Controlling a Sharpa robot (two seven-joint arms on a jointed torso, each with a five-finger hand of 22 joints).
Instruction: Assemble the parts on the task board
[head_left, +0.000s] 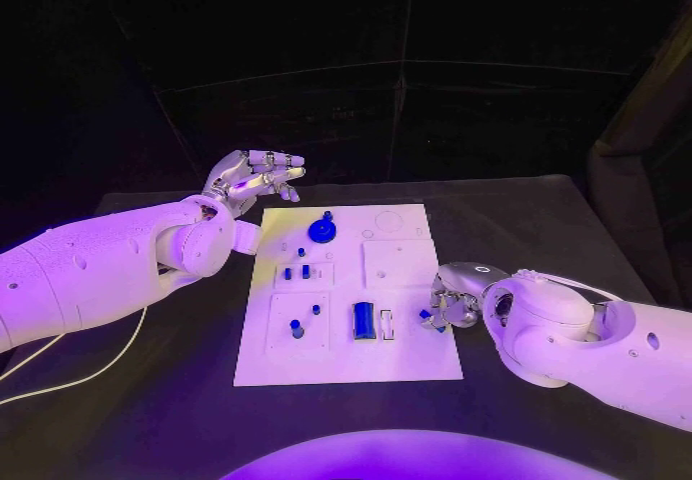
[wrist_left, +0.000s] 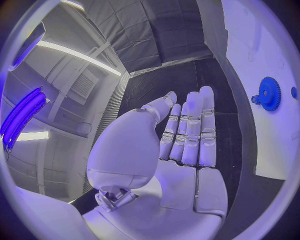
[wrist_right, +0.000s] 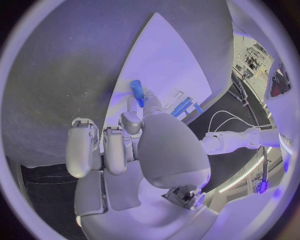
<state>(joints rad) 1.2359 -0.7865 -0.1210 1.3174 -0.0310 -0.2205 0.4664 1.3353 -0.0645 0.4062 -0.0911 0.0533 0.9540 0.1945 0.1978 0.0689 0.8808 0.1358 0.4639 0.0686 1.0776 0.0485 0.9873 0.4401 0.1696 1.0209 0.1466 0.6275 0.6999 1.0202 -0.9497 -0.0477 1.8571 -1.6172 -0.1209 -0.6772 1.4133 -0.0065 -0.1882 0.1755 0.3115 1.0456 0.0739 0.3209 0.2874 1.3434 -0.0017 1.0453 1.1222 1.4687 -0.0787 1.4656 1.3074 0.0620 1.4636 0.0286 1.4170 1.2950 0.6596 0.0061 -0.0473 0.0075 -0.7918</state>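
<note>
The white task board (head_left: 351, 345) is seen lying in the middle of the black table (head_left: 534, 215). A blue gear (head_left: 322, 231) is set near the board's 11 o'clock corner, and the same gear is caught at the rim of the left wrist view. Small blue pegs (head_left: 296, 272) are stood toward the board's 9 o'clock side, further blue pieces (head_left: 299, 328) lie toward 7 o'clock, and a blue rectangular block (head_left: 364, 320) is placed just below the board's centre, beside a pale slot.

The left hand (head_left: 255, 176) is held off the board, beyond its 11 o'clock corner, above the table; its fingers (wrist_left: 187, 135) are stretched out straight and side by side, released, with nothing grasped.

The right hand (head_left: 459, 300) is positioned at the board's 3 o'clock edge. A small blue cylindrical part (wrist_right: 137, 92) is pinched at its fingertips over the white board, while the remaining fingers (wrist_right: 94, 147) are curled in.
</note>
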